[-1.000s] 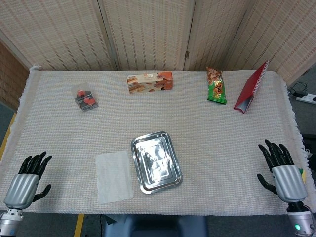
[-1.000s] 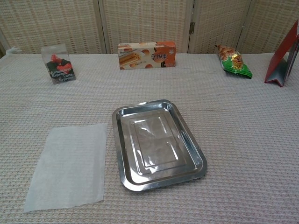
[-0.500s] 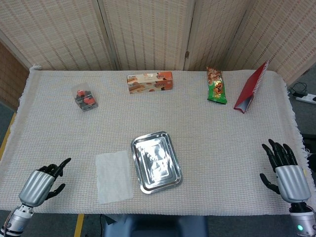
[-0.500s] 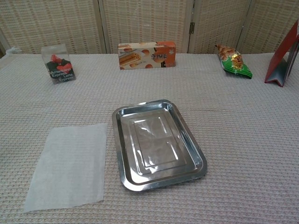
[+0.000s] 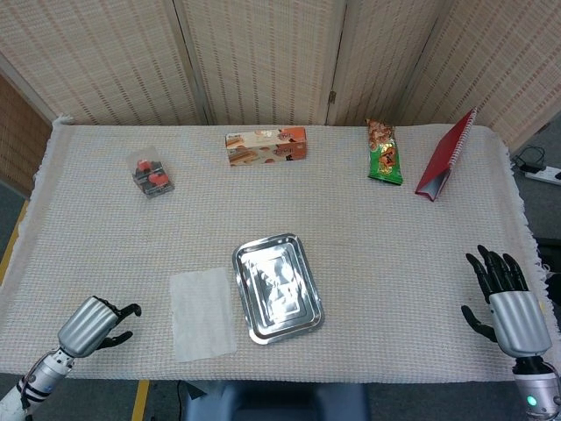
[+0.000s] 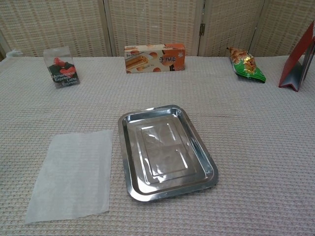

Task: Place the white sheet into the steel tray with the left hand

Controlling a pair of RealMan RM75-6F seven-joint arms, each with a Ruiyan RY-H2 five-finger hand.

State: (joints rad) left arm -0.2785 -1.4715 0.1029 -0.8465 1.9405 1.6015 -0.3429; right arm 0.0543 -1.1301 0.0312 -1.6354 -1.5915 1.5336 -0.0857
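The white sheet point(image 5: 203, 314) point(image 6: 74, 174) lies flat on the cloth, just left of the steel tray point(image 5: 276, 288) point(image 6: 165, 150), which is empty. In the head view my left hand point(image 5: 96, 323) hovers at the table's near edge, a short way left of the sheet and apart from it. Its fingers point right toward the sheet, curled and holding nothing. My right hand point(image 5: 508, 307) hovers at the near right edge, fingers spread and empty. The chest view shows neither hand.
Along the far side stand a clear coffee packet box point(image 5: 152, 174) point(image 6: 61, 67), a biscuit box point(image 5: 266, 146) point(image 6: 154, 58), a green snack bag point(image 5: 384, 153) point(image 6: 246, 64) and a red notebook point(image 5: 445, 156) point(image 6: 298, 61) propped open. A woven screen closes the back.
My left hand has moved right toward the sheet and turned so its fingers point right instead of away from me. The right hand has shifted slightly. Sheet and tray are unmoved.
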